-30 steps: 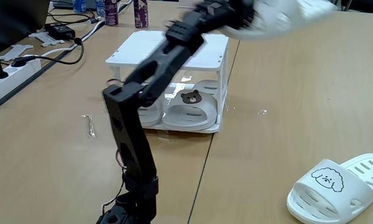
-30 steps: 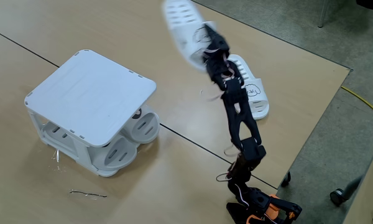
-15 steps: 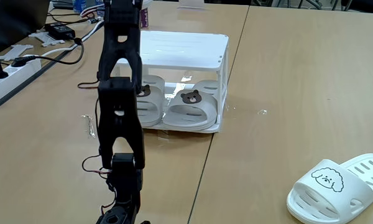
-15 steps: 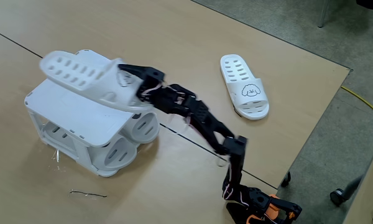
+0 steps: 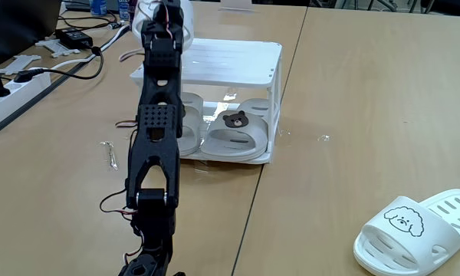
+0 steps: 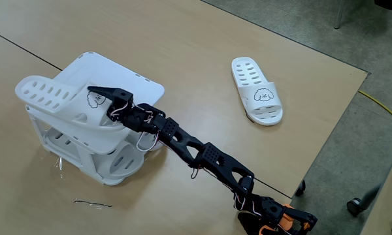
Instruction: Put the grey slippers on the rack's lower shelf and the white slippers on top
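No readable words, brands or numbers appear in either fixed view. The sole markings are pictures: a line-drawn dog face on each white slipper (image 6: 259,90) and a bear-face badge on a grey slipper (image 5: 234,130).

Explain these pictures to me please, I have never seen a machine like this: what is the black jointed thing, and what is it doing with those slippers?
The black jointed thing is a small robot arm on a wooden table. Both pictures come from fixed cameras: one low beside the arm, one looking down from higher up. Its gripper, a two-finger claw, holds a white slipper with a dog face over the top of a small white rack. Grey bear-face slippers sit on the rack's lower shelf. A second white slipper lies on the table, away from the rack.
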Tool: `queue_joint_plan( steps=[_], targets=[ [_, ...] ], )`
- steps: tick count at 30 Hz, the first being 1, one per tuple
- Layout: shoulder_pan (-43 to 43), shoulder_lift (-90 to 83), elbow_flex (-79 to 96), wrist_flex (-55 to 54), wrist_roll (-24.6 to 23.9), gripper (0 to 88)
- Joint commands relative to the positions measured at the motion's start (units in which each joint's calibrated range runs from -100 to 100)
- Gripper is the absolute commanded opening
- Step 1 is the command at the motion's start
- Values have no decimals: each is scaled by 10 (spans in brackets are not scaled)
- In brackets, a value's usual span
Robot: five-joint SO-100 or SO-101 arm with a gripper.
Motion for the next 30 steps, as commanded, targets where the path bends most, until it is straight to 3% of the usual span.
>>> queue_joint_plan(
  steps=[1, 5, 9, 15, 30],
  targets=[
    [15, 19, -67, -44, 4, 6],
    [24, 48, -60, -46, 4, 14],
    [23, 34, -24, -46, 4, 171],
    [21, -51, 93, -45, 4, 258],
    [5, -392, 534, -45, 4, 263]
  ],
)
